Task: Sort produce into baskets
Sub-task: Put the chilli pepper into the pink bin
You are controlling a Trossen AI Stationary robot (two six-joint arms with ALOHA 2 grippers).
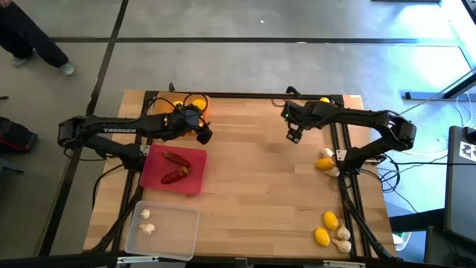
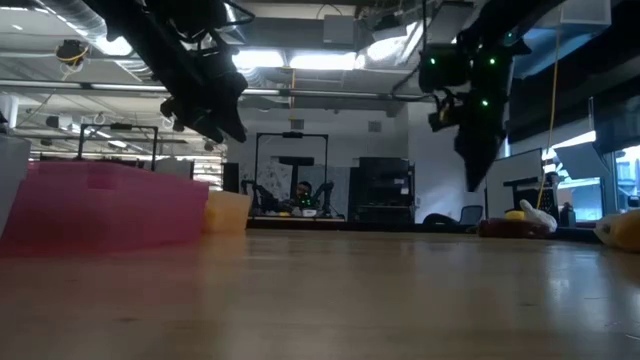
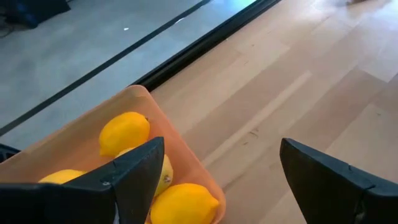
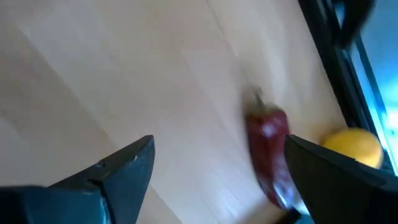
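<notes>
My left gripper [image 1: 203, 135] hangs open above the table beside the orange basket [image 3: 186, 149], which holds several lemons [image 3: 124, 130]. Nothing is between its fingers [image 3: 140, 171]. The red-pink basket [image 1: 195, 184] holds two dark red peppers [image 1: 175, 158]. The clear basket [image 1: 178, 237] at the near left holds two garlic bulbs [image 1: 147, 228]. My right gripper [image 1: 294, 135] hangs open over the far right of the table. In its wrist view a red pepper [image 4: 268, 155] and a lemon [image 4: 353, 146] lie on the wood below it, untouched.
Loose lemons [image 1: 324, 164] and garlic [image 1: 343, 235] lie along the table's right side, some near the front right corner [image 1: 322, 237]. The table's middle is bare wood [image 1: 260, 193]. A person's legs [image 1: 30, 41] show on the floor beyond the far left.
</notes>
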